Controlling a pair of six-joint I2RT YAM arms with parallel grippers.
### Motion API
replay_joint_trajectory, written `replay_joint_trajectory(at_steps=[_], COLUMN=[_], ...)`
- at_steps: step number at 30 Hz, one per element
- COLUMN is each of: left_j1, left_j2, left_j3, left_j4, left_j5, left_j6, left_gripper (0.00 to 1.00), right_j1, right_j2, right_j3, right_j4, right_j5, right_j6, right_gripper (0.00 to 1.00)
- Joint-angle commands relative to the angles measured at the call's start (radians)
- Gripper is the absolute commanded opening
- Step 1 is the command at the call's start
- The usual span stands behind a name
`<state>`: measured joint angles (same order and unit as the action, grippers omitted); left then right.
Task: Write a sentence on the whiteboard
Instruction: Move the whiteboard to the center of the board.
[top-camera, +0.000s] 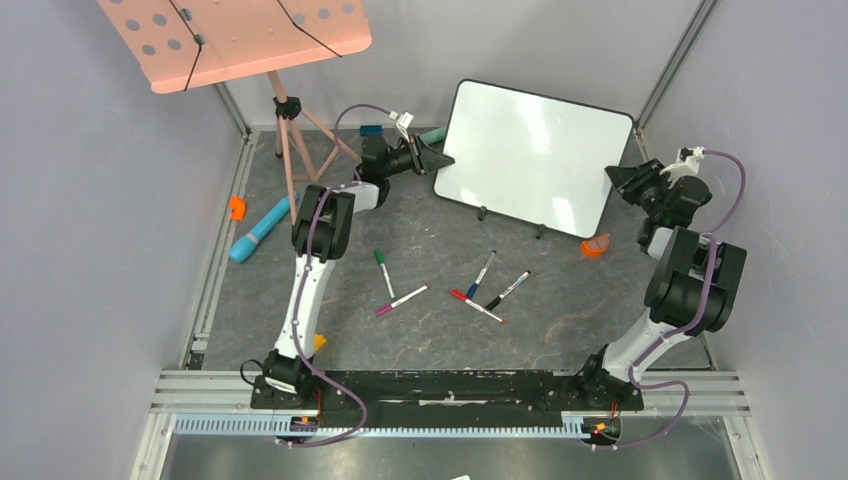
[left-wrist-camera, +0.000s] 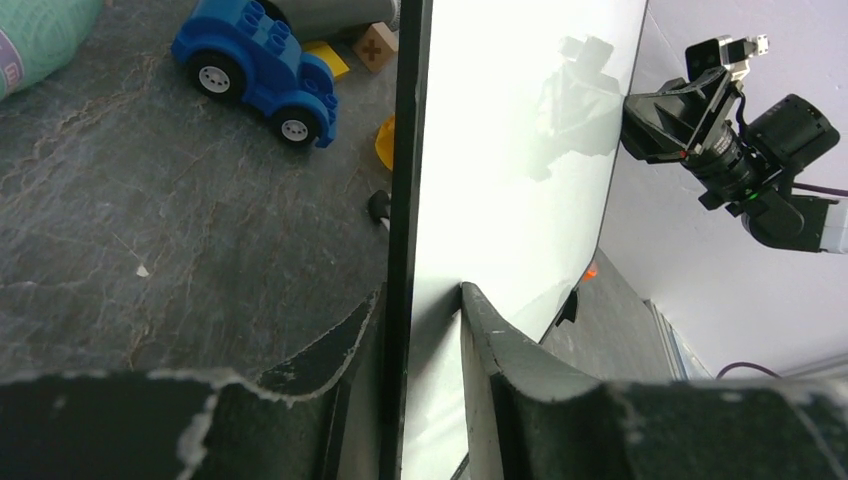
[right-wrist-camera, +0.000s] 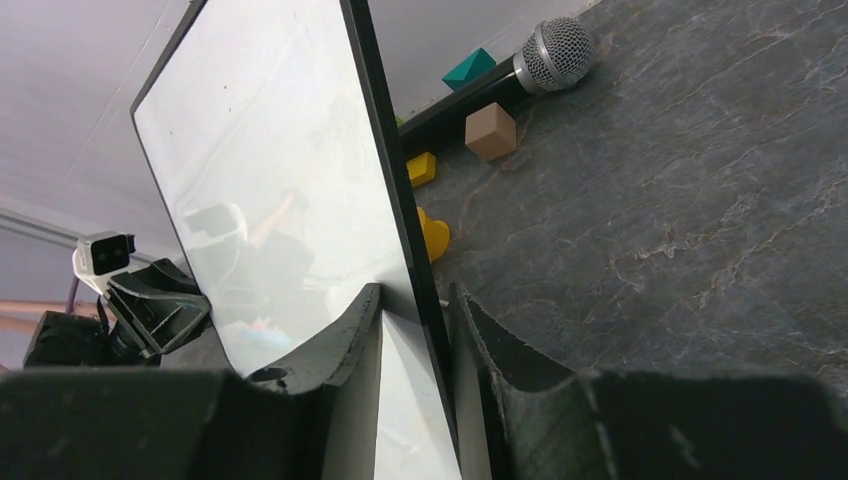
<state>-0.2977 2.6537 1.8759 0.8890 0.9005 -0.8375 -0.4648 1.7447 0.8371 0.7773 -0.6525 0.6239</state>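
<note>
Both hands, left hand (left-wrist-camera: 420, 330) and right hand (right-wrist-camera: 415, 330), are pinching the blank whiteboard (top-camera: 530, 155) near the desk's far edge; next, a marker (top-camera: 384, 272) needs picking up.

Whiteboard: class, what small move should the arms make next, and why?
Probably close both grippers on the whiteboard to steady it. The left gripper and right gripper each straddle a side edge, grip unclear. The face is blank, and the markers lie unused on the table.
</note>
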Motion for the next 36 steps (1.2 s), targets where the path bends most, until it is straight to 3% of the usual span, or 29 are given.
replay_joint_trajectory(at_steps=[1,8,15,21,36], left_j1=[0.003,0.007,0.013,0.035,0.065], left_j2=[-0.125,-0.228,-0.371,-0.481,-0.723], left_j3=[-0.077,-0.23,-0.418,-0.576,-1.011], left_j4=[0.056,0.053,-0.006,-0.035,0.153], left_j5=[0.022,0.017,-0.013,-0.05,-0.177], left_j6=[0.008,0.087,0.23,0.325,0.464], left_gripper=[0.31,0.29,0.25,0.23,0.22], right_j1=[0.027,0.047,0.099,0.161,0.282], right_j2=[-0.03,-0.031,-0.052,-0.098,-0.248], right_j3=[-0.029,-0.064,-0.118,-0.158,-0.358], right_j4=[0.016,0.023,0.045,0.045,0.203], right_j5=[-0.029,-0.038,-0.03,-0.018,-0.009], right_j6=[-0.003,-0.007,-0.008,-0.027,-0.065], right_gripper=[0.27,0.13,0.09,0.09,0.1])
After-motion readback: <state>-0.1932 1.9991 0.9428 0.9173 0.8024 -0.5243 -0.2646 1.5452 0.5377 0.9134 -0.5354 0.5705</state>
